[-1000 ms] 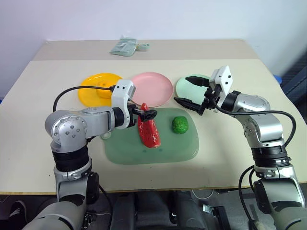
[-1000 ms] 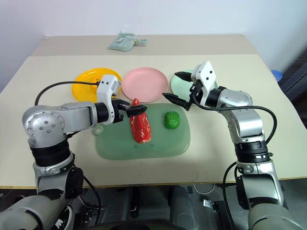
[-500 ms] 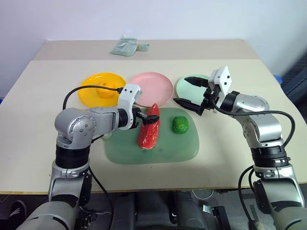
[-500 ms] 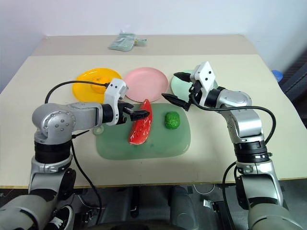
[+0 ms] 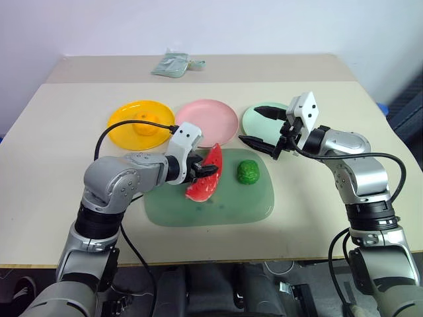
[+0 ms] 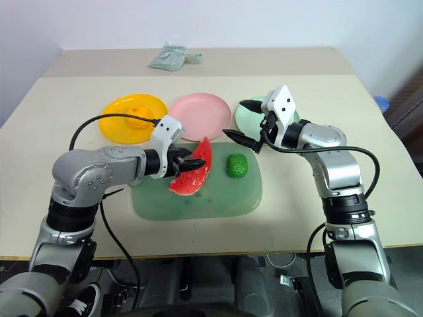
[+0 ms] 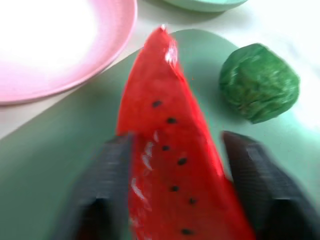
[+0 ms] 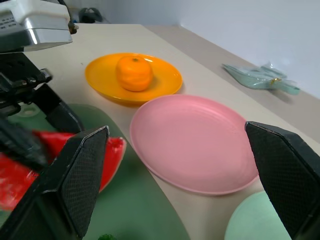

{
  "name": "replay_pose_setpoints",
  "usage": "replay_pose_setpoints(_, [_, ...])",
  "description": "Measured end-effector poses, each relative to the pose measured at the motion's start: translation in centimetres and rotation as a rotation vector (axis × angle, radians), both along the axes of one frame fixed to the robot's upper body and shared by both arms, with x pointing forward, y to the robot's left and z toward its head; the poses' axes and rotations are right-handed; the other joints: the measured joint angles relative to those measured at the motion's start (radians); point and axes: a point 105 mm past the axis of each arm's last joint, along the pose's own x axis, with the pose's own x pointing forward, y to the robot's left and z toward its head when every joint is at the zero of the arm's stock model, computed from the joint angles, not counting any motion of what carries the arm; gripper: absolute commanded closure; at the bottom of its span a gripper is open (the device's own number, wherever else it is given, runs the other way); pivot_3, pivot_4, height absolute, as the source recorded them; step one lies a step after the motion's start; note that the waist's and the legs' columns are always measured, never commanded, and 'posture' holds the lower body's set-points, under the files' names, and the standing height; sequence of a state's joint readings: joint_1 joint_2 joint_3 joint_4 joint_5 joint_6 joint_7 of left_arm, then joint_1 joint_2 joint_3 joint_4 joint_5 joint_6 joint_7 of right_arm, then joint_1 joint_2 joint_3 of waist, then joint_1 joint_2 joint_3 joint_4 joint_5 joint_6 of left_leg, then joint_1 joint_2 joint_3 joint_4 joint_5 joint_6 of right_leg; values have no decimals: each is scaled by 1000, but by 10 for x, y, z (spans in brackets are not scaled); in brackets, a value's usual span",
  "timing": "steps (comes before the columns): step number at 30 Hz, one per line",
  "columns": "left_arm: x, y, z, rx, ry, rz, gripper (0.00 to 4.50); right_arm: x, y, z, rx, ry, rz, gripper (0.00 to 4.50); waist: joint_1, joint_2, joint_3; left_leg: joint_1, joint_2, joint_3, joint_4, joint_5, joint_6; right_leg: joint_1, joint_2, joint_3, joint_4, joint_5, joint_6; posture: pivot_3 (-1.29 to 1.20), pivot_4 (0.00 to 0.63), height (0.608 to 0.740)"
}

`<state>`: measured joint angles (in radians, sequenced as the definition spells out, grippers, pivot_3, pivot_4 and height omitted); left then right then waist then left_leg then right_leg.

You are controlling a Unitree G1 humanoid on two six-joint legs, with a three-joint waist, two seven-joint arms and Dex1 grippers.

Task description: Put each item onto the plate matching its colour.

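Observation:
My left gripper [image 5: 201,170] is closing on the long red slice [image 5: 203,179], which leans on edge over the big green tray [image 5: 231,205]. In the left wrist view its fingers [image 7: 107,190] are on both sides of the slice [image 7: 170,130]. The bumpy green ball [image 5: 248,172] sits on the tray just right of it. The orange fruit [image 5: 144,119] rests on the yellow plate [image 5: 125,132]. The pink plate [image 5: 211,125] is bare. My right gripper [image 5: 260,125] hangs open above the near left rim of the mint green plate [image 5: 251,121], holding nothing.
A crumpled pale packet [image 5: 173,64] lies at the back of the table. A black cable [image 5: 125,125] loops from my left arm over the yellow plate. Bare tabletop [image 5: 53,165] lies left of the plates and in front of the tray.
My left gripper rolled and began closing on the red slice, which went from lying flat and straight to leaning on edge, tip to the right. The right arm stayed still.

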<state>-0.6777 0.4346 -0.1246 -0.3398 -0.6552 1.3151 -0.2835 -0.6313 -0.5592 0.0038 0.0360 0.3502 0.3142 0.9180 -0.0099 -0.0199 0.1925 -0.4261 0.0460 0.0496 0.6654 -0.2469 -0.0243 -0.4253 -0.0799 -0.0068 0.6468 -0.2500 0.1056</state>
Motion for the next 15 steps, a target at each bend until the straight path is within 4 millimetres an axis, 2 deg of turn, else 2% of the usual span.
replay_pose_setpoints(1, [0, 0, 0, 0, -1, -4, 3684, 0, 0, 0, -2, -2, -1, 0, 1, 0, 0, 0, 0, 0, 0, 0, 0, 0, 0, 0, 0, 0, 0, 0, 150, 740])
replay_pose_setpoints(10, [1, 0, 2, 6, -39, -19, 3684, 1, -1, -1, -10, -11, -8, 0, 0, 0, 0, 0, 0, 0, 0, 0, 0, 0, 0, 0, 0, 0, 0, 0, 150, 740])
replay_pose_setpoints(12, [5, 2, 10, -9, -71, -13, 3684, 1, -1, -1, -9, -11, -8, 0, 0, 0, 0, 0, 0, 0, 0, 0, 0, 0, 0, 0, 0, 0, 0, 0, 150, 740])
replay_pose_setpoints(15, [23, 7, 39, -48, -180, 30, 3684, 1, 1, 0, 19, -3, 4, 0, 0, 0, 0, 0, 0, 0, 0, 0, 0, 0, 0, 0, 0, 0, 0, 0, 150, 740])
